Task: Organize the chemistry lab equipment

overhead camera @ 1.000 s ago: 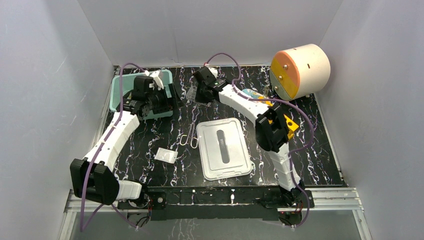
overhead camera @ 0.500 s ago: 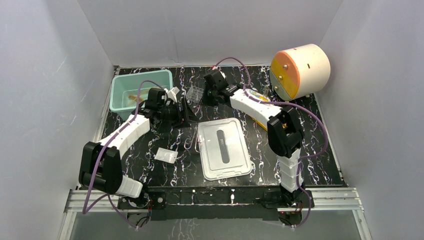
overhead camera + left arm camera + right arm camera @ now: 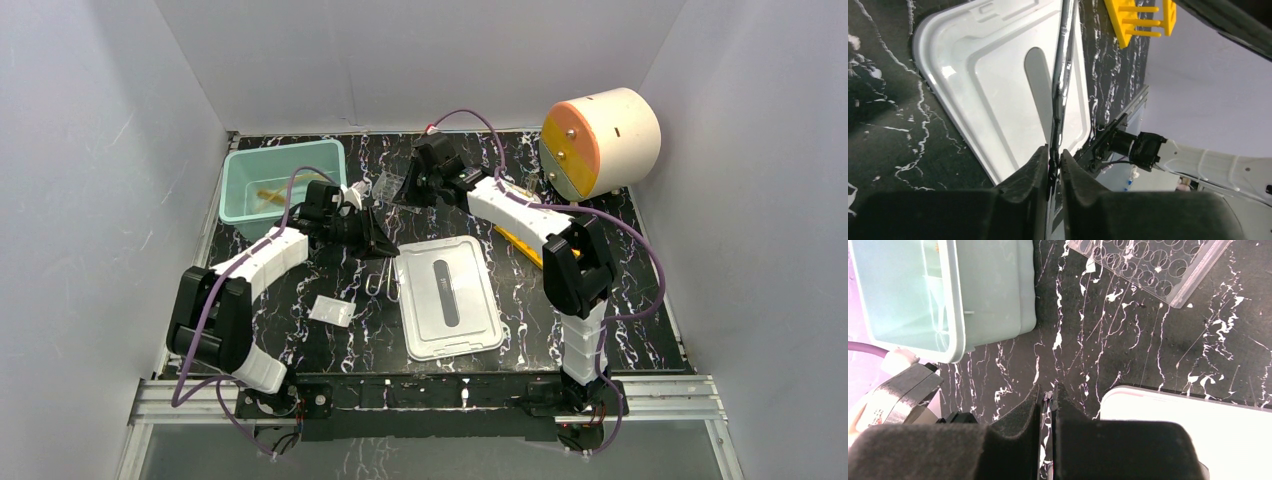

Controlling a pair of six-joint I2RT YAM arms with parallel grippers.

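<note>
My left gripper (image 3: 378, 243) (image 3: 1054, 155) is shut on a thin metal rod (image 3: 1063, 75), which runs out from the jaws over the white lid (image 3: 998, 75). From above, the rod (image 3: 385, 278) lies at the lid's left edge. My right gripper (image 3: 412, 188) (image 3: 1047, 392) hangs over dark tabletop beside the clear tube rack (image 3: 1153, 270), jaws nearly together on the tip of the same metal rod. Tan tubing (image 3: 270, 194) lies in the teal bin (image 3: 283, 178). A small white packet (image 3: 331, 311) lies on the table. The yellow rack (image 3: 520, 240) (image 3: 1143, 20) lies under the right arm.
The white lid (image 3: 447, 295) lies flat in the middle of the marbled black table. The teal bin (image 3: 955, 300) stands at the back left. A cream drum with an orange face (image 3: 600, 142) sits at the back right. White walls close in three sides.
My left arm swung from the teal bin toward the middle, and its gripper closed on the metal rod. My right gripper rose slightly near the clear rack, its jaws unchanged.
</note>
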